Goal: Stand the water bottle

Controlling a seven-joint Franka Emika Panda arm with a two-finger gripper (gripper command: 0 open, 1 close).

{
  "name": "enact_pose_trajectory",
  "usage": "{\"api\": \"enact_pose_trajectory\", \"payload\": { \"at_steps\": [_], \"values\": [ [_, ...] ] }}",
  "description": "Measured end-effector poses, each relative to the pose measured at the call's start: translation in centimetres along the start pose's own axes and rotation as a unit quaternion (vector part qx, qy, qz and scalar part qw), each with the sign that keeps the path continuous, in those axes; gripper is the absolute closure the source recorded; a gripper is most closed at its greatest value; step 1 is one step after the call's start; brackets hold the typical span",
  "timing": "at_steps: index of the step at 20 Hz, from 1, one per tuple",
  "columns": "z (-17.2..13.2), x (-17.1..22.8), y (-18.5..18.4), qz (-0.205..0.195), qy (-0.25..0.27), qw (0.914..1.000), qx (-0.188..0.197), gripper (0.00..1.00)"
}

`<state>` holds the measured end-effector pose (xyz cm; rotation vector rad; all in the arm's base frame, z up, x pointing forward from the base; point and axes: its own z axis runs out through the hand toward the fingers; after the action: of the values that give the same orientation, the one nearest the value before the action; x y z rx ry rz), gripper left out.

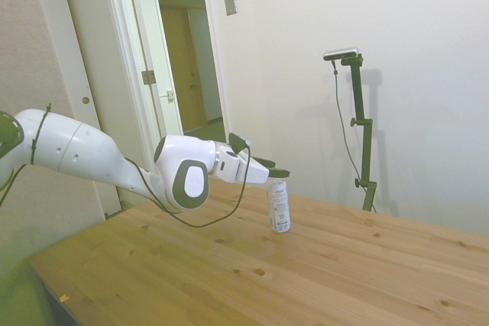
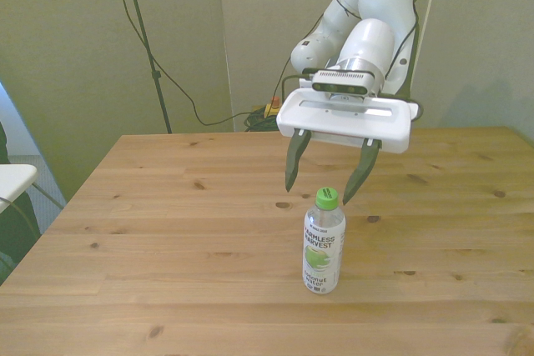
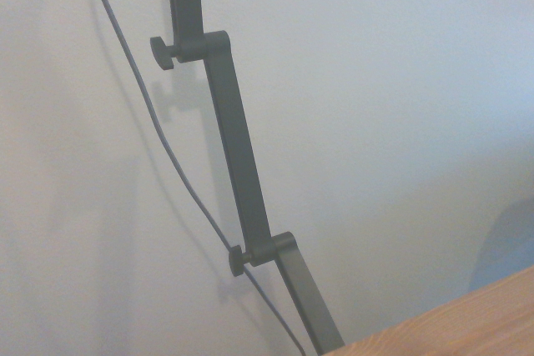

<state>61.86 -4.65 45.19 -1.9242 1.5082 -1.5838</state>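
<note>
A bare wooden table of knotty planks. Behind it, an open door and a wall plate.

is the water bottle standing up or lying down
Standing up. The water bottle rests on its base on the wooden table, green cap on top, between the open end effector's fingertips.

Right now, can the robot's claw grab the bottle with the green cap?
Probably yes. The open gripper hangs just above the green cap of the upright water bottle, and nothing else stands near it on the table.
</note>
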Motion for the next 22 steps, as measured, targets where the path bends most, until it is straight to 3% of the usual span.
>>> {"api": "enact_pose_trajectory", "payload": {
  "at_steps": [5,9,17,22],
  "values": [
    [-3.6,2.2,0.1,-0.025,-0.078,0.9958,-0.040,0.00],
    [-4.3,4.7,1.2,-0.051,-0.151,0.9837,-0.082,0.00],
    [-4.4,3.4,1.5,-0.110,-0.305,0.9334,-0.153,0.00],
    [-5.2,4.4,2.3,-0.123,-0.356,0.9083,-0.183,0.00]
  ]
}}
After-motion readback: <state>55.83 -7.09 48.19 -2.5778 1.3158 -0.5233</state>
